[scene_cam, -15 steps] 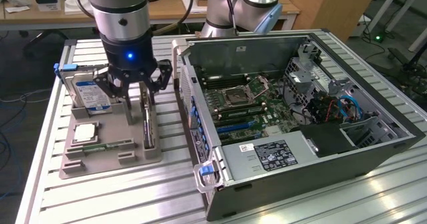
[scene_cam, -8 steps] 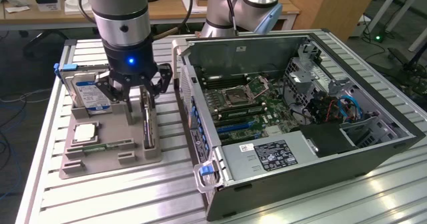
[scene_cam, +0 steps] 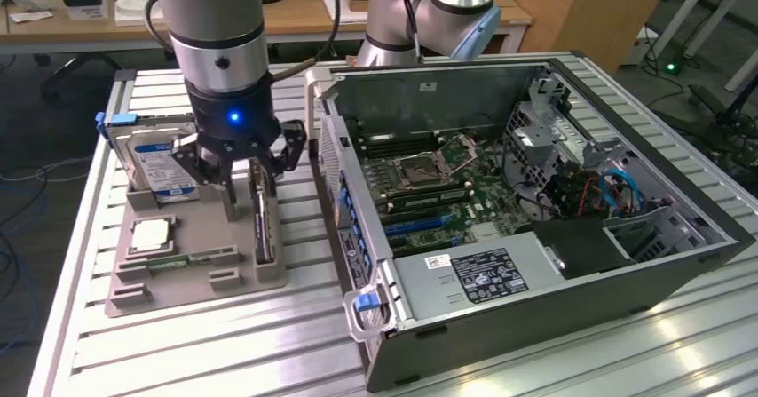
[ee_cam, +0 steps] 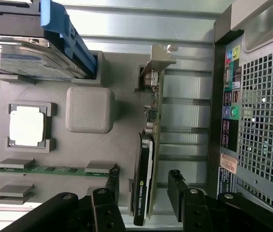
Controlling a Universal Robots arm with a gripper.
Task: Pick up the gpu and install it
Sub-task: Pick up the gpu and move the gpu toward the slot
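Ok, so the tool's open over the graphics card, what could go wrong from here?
The graphics card stands on its thin edge in the tray, so an off-centre tool could tip it instead of clamping it. The hard drive stands close by; the tool might clip it. The computer case sits right beside the tray, so the card could knock its wall.

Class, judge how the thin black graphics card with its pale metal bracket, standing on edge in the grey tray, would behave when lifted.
The thin black graphics card looks rigid, so probably stiff. Standing edge-up in the grey tray, it may tip sideways. Exposed chips suggest fragility.
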